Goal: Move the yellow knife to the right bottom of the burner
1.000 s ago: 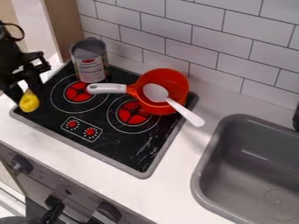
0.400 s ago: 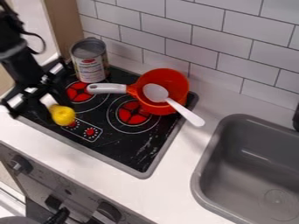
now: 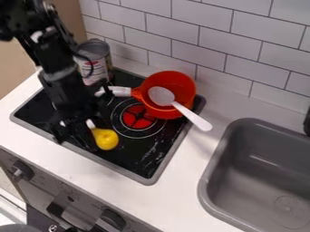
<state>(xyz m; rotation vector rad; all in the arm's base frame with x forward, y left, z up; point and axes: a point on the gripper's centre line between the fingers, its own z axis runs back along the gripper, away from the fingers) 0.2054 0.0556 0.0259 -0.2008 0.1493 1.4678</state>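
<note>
The black gripper [image 3: 92,129] hangs over the front middle of the black stove top [image 3: 142,156], coming from the upper left. It is shut on the task's yellow knife [image 3: 106,139], which looks like a rounded yellow piece with a short white part at its upper left. The white part sits by the fingers, and the yellow end points down to the right. The knife is left of and in front of the red right burner [image 3: 136,118]. The arm hides the left burner and most of the control panel.
An orange pot [image 3: 181,84] with a white spoon [image 3: 191,115] across it stands at the stove's back right. A can [image 3: 97,52] stands at the back left, partly behind the arm. At right is a grey sink [image 3: 209,181].
The gripper has moved right and toward the front across the stove, carrying the yellow knife from the left edge to the front middle. Pot, spoon and can have stayed put.
</note>
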